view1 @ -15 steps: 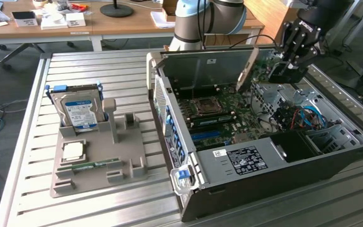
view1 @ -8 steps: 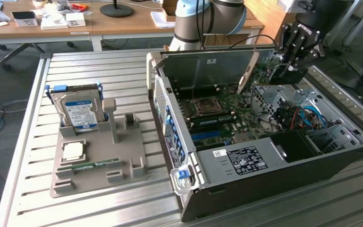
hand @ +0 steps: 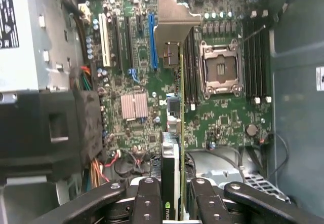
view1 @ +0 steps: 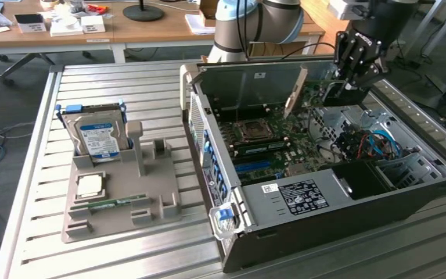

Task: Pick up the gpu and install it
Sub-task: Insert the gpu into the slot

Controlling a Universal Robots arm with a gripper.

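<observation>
The gripper (hand: 171,203), partly closed, is clamping the gpu (hand: 172,148) edge-on over the motherboard (hand: 228,122), apparently so its connector edge faces the nearby blue expansion slot (hand: 152,41).

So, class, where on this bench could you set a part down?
Bare table slats between the grey holder and the far edge, also along the near edge. Crowded inside the case, where the gripper holds the gpu.

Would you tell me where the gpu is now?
The gpu is gripped in the hand, above the motherboard of the open computer case, at the exterior view's upper right.
</observation>
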